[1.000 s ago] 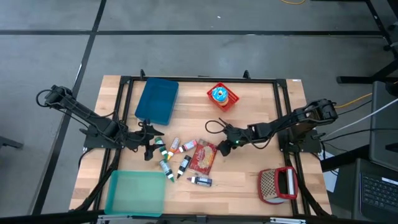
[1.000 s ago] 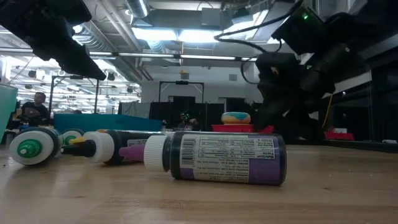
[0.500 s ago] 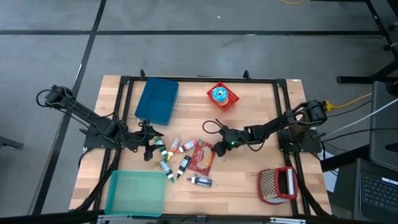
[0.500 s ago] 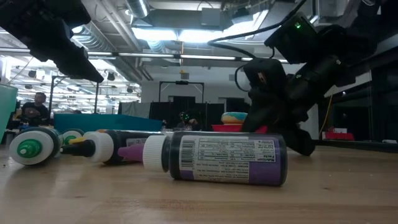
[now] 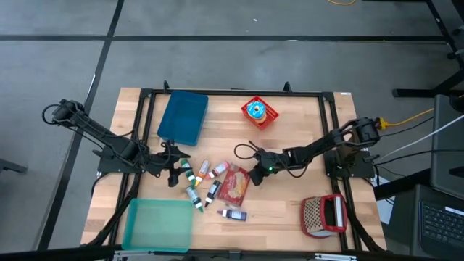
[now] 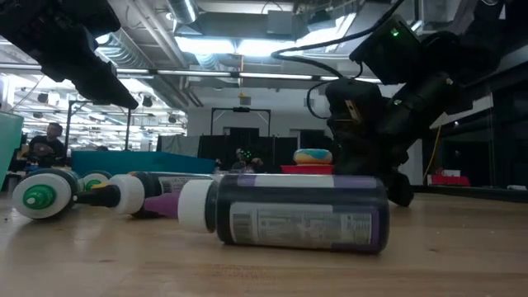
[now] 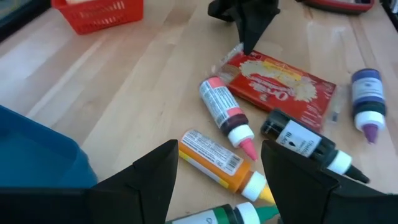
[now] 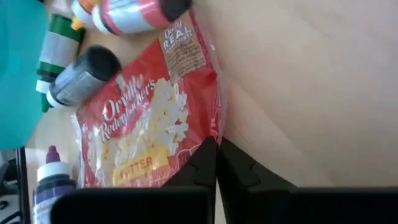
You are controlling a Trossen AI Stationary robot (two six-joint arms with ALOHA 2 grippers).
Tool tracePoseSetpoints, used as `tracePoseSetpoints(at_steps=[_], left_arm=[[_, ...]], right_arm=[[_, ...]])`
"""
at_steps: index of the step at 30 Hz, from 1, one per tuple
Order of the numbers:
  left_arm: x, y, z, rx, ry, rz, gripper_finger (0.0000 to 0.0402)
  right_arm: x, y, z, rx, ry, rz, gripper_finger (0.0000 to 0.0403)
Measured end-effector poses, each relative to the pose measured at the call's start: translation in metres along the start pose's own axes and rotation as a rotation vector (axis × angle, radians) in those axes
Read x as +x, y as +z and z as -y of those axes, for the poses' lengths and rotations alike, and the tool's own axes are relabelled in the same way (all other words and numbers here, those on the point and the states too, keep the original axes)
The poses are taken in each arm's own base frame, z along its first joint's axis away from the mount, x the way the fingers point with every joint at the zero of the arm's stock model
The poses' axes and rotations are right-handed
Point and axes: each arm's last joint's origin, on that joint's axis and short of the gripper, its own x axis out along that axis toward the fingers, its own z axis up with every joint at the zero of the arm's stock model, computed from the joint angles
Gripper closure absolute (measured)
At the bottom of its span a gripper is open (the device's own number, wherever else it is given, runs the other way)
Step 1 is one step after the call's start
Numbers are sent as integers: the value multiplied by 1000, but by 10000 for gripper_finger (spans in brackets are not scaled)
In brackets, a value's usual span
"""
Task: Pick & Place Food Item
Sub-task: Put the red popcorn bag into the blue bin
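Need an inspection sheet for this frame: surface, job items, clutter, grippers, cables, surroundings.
Surface: wooden table, black frame around it.
Job's things: red popcorn packet lying flat mid-table; blue bin at far left, teal bin at near left.
Clutter: food colouring bottles beside the packet, purple bottle apart; red basket with a doughnut; red grater.
Grippers: right gripper shut at the packet's corner; whether it has hold of the wrapper is unclear. Left gripper open, over the bottles.
Cables: yellow cable off the table's right.
Surroundings: grey floor; person far behind.
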Motion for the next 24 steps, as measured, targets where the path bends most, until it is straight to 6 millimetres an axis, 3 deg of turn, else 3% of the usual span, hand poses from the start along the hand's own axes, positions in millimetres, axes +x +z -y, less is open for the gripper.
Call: tracePoseSetpoints(at_steps=[8,13,24], left_arm=[[0,1,0,8,22,18,184],[0,1,0,8,23,19,187],[0,2,-3,17,104,60,186]], right_arm=[[2,30,-42,-116,126,64,401],[0,52,-68,-199,80,41,401],[-30,116,-127,-412,22,111,402]])
